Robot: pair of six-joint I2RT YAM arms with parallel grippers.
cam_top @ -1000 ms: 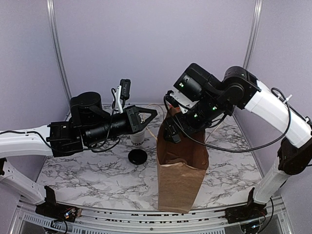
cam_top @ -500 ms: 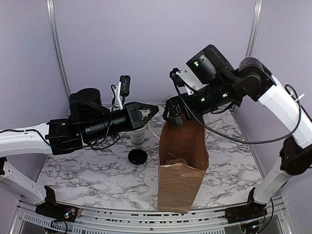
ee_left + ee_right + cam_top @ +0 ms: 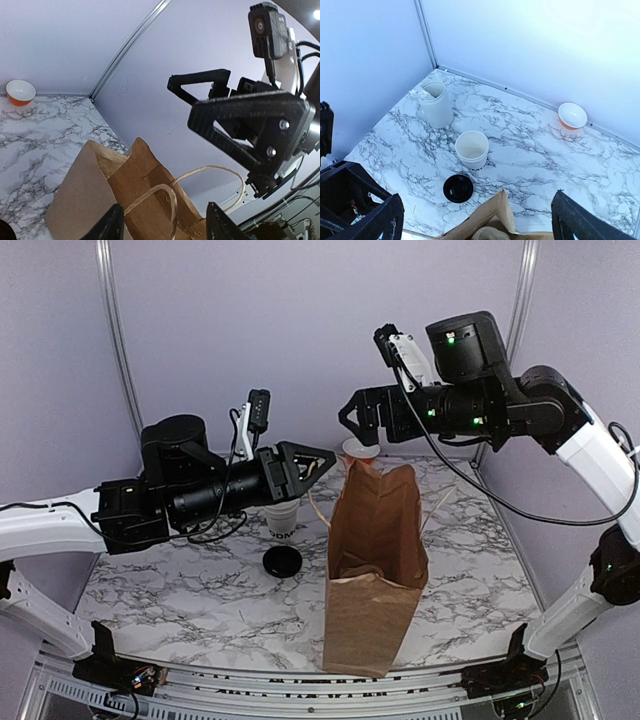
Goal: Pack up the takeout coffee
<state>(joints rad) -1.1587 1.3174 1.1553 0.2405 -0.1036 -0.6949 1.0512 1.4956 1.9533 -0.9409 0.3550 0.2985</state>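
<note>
Top external view: on the marble counter (image 3: 180, 590) the brown paper bag (image 3: 372, 570) stands open. The right hand (image 3: 358, 432), fingers wide apart and empty, has lifted off the bag's mouth to hover above its back rim. The left hand (image 3: 315, 468), beside the bag's top left, has just spread apart, holding nothing. Left of the bag stands the coffee cup (image 3: 283, 520), uncapped, its black lid (image 3: 283, 561) lying in front of it. I judge that capping and packing are still to do.

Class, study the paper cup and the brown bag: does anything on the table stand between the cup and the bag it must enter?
Nothing visible does. Bare marble separates the cup from the bag, whose mouth stands open. The black lid lies flat beside the cup, toward the arms and left of the bag, not between them.
</note>
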